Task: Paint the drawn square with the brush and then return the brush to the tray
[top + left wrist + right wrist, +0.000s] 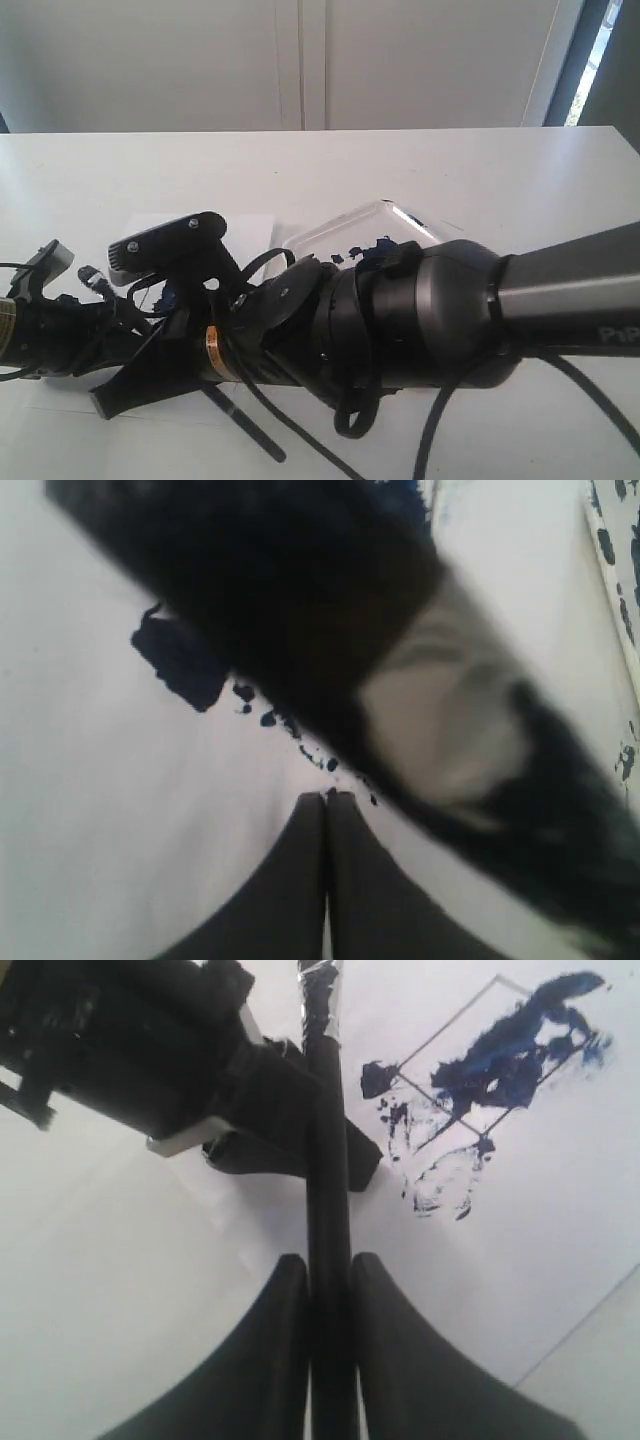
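Where the right arm crosses the front of the exterior view, it hides the near edge of the tray and most of the paper sheet.

- Hidden or unclear: The drawn square cannot be made out in the exterior view. In the left wrist view a blurred dark mass fills the diagonal. In the right wrist view the tip of the brush is cut off by the frame edge, so contact with the paper cannot be told.
- Count: one brush, one tray, one paper sheet, one drawn square, two arms, one white bench.
- Right fingers: pinching the black handle of the brush, one on each side.
- Left fingers: pressed together, with nothing seen between them, high over the paper near dark blue smears.
- Brush: it runs straight out from the right fingers, passes in front of the left arm's black end and ends beside the square. Its rear end juts out below the right arm.
- Square: on the sheet beside the brush's front part, smeared with dark blue across one corner and outside its lines.
- Tray: on the bench, beside the sheet.
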